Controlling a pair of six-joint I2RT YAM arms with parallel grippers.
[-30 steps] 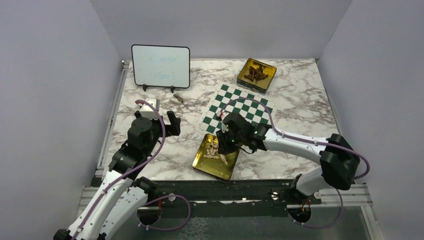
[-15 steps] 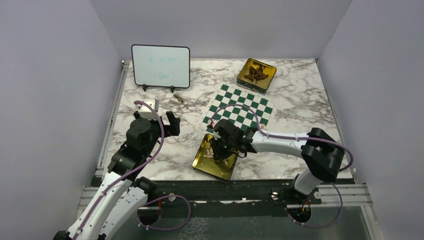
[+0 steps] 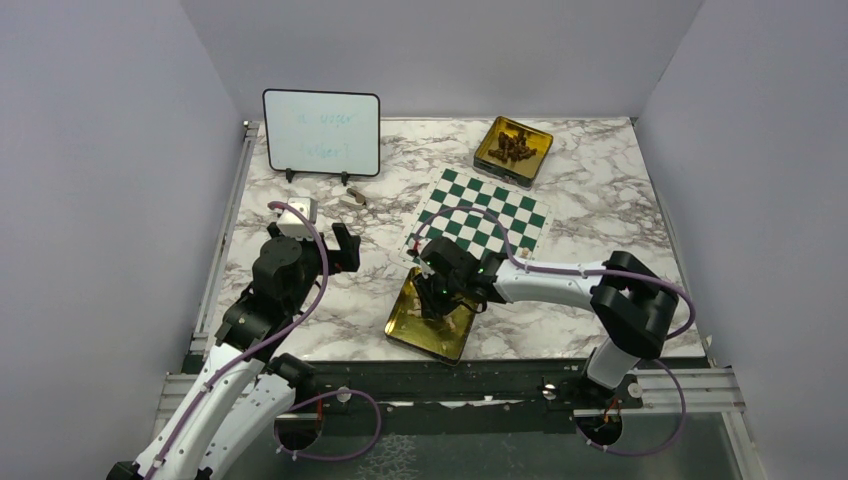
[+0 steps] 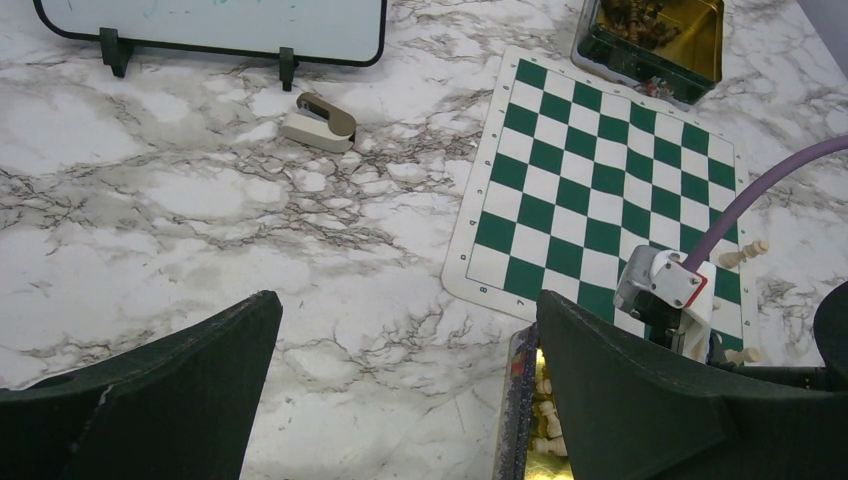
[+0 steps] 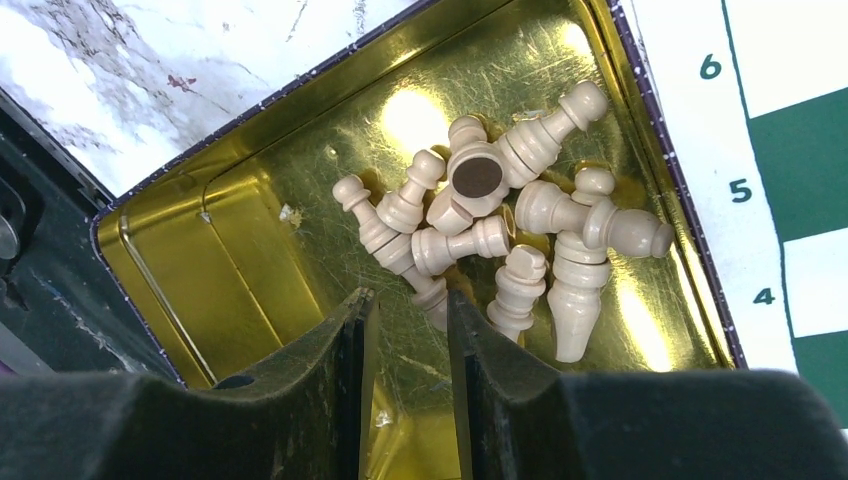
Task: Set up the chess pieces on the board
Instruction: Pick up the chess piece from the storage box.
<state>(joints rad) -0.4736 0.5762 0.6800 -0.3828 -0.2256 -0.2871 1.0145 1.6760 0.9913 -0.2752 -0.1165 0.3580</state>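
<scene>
Setup barely begun: board (image 3: 480, 222) nearly bare, chess pieces (image 5: 500, 230) heaped in tin (image 5: 250, 260) beside the board. Right gripper (image 5: 408, 310) over them, jaws narrowly parted, gripping nothing; left gripper (image 4: 405, 300) wide, empty.

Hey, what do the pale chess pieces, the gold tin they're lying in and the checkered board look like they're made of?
Chess pieces: probably turned wood, pale matte cream; ringed lathe-style profiles, one base shows a dark round pad. Gold tin: thin metal, glossy; bright glare, fine scratches, pressed creases. Board: likely a printed vinyl or paper mat; it lies flat and thin.
</scene>
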